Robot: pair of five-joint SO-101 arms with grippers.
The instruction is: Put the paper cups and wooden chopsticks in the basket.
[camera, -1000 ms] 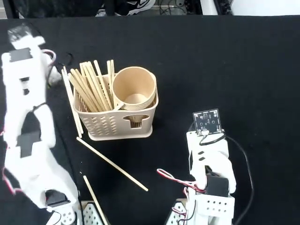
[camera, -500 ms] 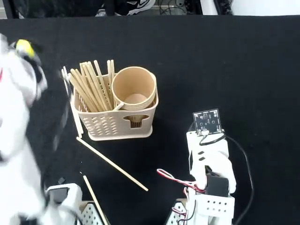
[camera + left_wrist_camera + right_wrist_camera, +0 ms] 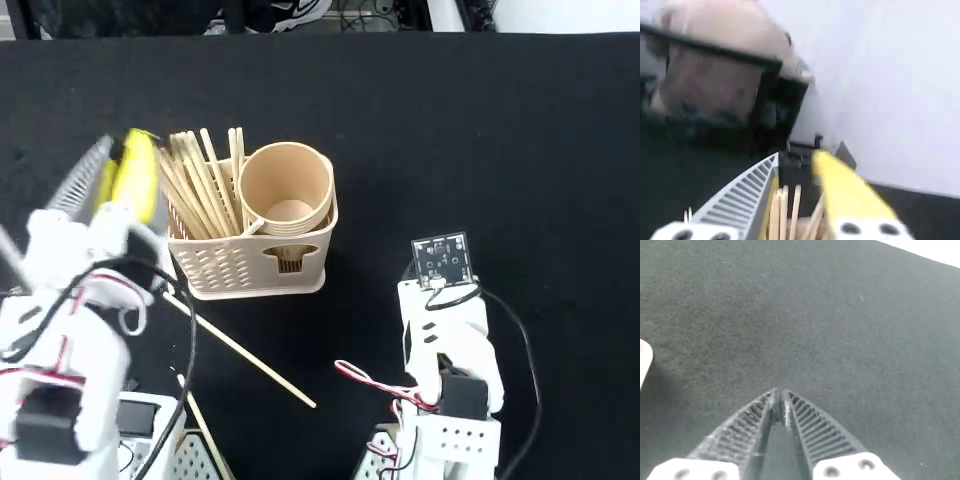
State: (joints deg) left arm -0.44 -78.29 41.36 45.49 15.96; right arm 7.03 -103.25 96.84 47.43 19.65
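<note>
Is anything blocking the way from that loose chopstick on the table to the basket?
Nothing visible does. The loose chopstick lies on the table in front of the basket. The left hand hangs beside the basket, off that path.

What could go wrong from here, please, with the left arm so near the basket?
1. The left gripper, jaws open, hangs right beside the bundled chopsticks leaning out of the basket. A sideways sweep could knock them out or tip it.
2. The loose chopstick lies flat on the table, so the jaws may well slip off it.
</note>
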